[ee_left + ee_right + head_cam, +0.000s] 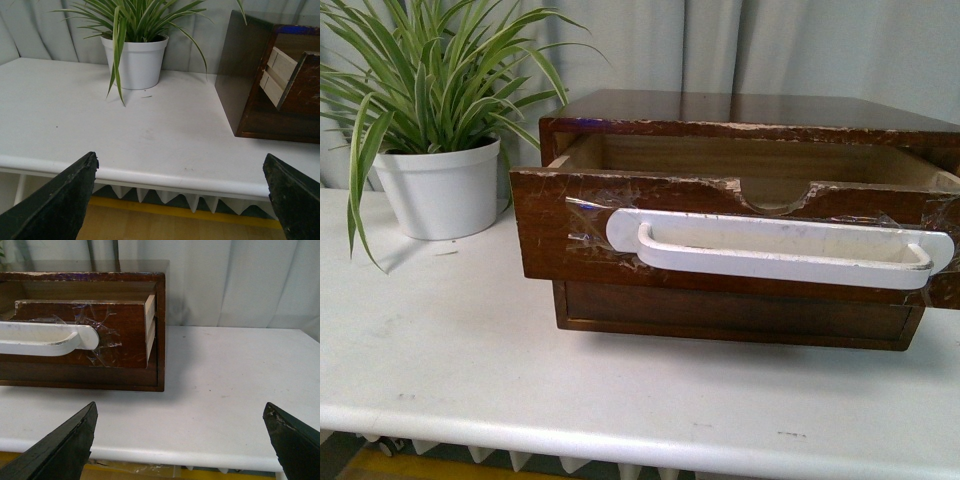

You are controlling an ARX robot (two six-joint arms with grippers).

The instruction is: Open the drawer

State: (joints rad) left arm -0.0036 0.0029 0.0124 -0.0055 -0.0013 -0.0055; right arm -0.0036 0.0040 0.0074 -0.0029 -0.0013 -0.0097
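Observation:
The drawer (560,225) is dark brown wood with a long white handle (780,248) taped on, a half-round notch and a chipped top edge. It stands pulled out from the top of a dark wooden cabinet (750,105), its inside showing. In the right wrist view the drawer (125,335) and its handle (45,339) sit ahead and to one side. In the left wrist view the drawer's side (280,75) juts out of the cabinet. My left gripper (182,170) and right gripper (180,417) are both open and empty, back at the table's front edge, apart from the drawer. Neither arm shows in the front view.
A plain lower drawer (730,312) without a handle sits shut beneath. A striped-leaf plant in a white pot (440,190) stands left of the cabinet on the white table (520,370). Grey curtains hang behind. The table's rounded front edge (175,177) lies just before my grippers.

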